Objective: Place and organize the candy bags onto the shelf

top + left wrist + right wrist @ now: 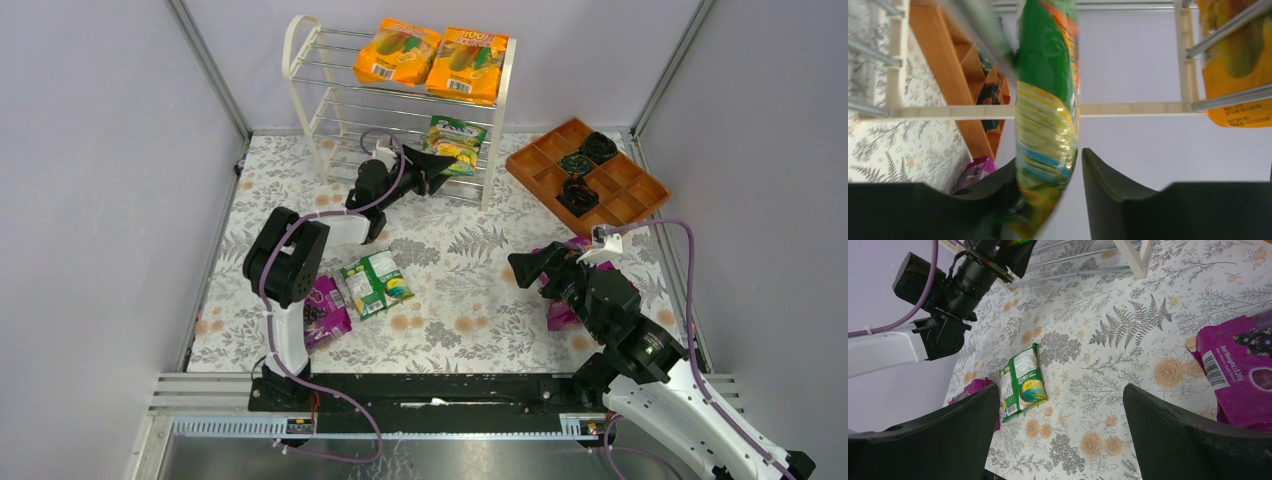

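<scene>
Top view: shelf at far centre, cream frame, chrome rods. Two orange bags lie side by side on the top tier, fruit print up. Shelf green bag sits below them at the right end; can't tell which tier carries it. Left fingers reach it from the near side. On the worktop: loose green bag near centre, left purple bag half under the left arm, right purple bag mostly hidden by the right arm. Right fingers hang over the worktop.

Left wrist: shelf green bag seen edge-on, glossy, green above, yellow stripes below, between the fingers. Left finger looks against it, a thin gap shows at the right one, so can't tell if it's clamped. Bottom end cut off; a blurred rod crosses it.

Right wrist: fingers spread wide, nothing between. Right purple bag cut off at the frame edge; left purple bag partly behind a finger.
</scene>
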